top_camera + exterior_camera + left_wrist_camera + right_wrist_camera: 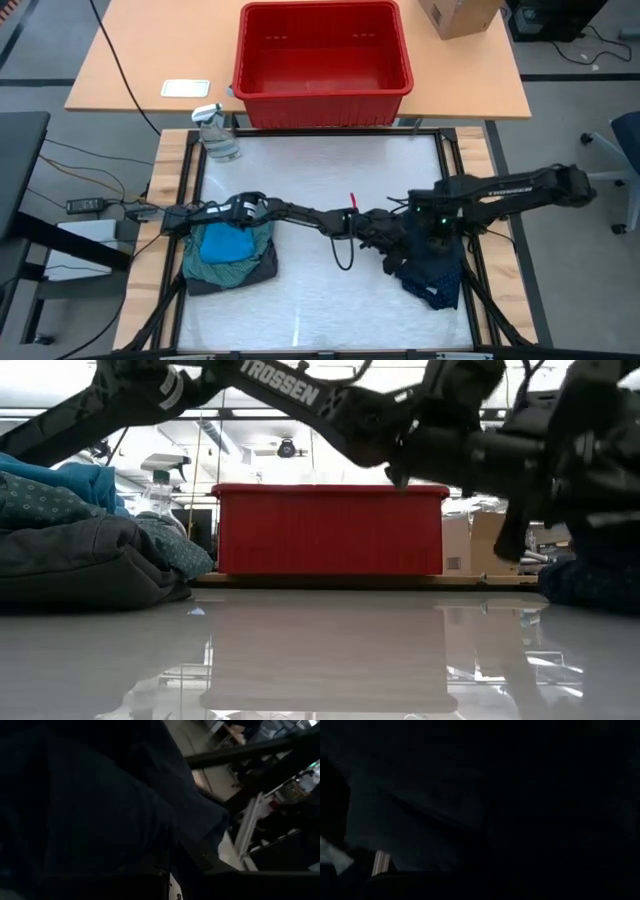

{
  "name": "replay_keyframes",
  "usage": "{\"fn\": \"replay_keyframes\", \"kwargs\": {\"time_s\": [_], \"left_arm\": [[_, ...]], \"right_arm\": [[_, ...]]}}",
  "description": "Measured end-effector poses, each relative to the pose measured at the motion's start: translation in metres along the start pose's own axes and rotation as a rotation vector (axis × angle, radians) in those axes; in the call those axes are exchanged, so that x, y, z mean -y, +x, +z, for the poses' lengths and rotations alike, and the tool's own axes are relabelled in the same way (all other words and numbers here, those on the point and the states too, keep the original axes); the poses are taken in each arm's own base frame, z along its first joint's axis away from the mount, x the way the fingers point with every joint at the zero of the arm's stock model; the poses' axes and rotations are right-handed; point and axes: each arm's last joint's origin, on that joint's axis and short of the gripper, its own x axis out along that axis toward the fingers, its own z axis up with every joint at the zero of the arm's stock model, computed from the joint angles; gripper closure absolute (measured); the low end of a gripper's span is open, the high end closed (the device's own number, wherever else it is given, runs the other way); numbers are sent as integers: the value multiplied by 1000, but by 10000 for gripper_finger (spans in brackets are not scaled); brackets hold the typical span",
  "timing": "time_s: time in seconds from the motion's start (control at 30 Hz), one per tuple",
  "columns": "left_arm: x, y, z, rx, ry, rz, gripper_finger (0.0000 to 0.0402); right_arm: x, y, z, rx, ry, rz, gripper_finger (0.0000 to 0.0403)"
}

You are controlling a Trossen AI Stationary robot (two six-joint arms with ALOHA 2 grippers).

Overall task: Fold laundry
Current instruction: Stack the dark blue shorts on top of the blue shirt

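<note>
Both grippers, left gripper (385, 238) and right gripper (425, 238), closed on crumpled navy dotted cloth piece (432, 268), lower right of high view, presumably to spread it; folded teal-and-grey cloth stack (231, 256) lower left.

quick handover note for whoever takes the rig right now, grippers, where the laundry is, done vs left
Left gripper: shut, reached across to the navy piece at the table's right.
Right gripper: shut, on the same navy piece; whether either really grips it is hidden.
Done: a pile sits at the left, blue piece on top, grey piece beneath.
Left: the navy piece lies bunched, not yet folded.
Red bin looks empty.
</note>
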Motion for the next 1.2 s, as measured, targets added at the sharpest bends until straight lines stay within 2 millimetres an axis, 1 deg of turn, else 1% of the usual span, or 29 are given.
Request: {"fn": "replay_keyframes", "kwargs": {"time_s": [0.1,0.23,0.3,0.4,0.53,0.63,0.73,0.8,0.93,1.03,1.1,1.2], "left_arm": [[-5,4,-10,-42,-8,21,379],[-13,2,-20,-152,-5,98,379],[-19,-2,-22,-210,8,137,379],[-30,-11,-19,-280,-58,193,379],[-36,-36,-3,-397,-154,266,379],[-39,-59,8,-495,-125,322,379],[-36,-84,26,-566,-72,368,379],[-35,-101,37,-607,-55,384,379],[-37,-134,50,-716,-73,420,379],[-37,-156,65,-740,-81,437,377],[-37,-170,75,-741,-87,446,370],[-38,-191,91,-715,-91,456,342]], "right_arm": [[4,14,5,28,55,-15,381],[7,26,11,53,180,5,380],[6,30,16,78,213,23,380],[4,33,26,145,244,34,379],[1,32,43,286,272,62,379],[0,29,56,419,299,66,379],[1,22,70,581,347,49,379],[1,16,82,712,367,39,378],[1,0,106,923,376,73,373],[0,-10,120,991,350,78,348],[0,-16,125,997,341,68,318],[1,-23,125,967,351,67,265]]}}
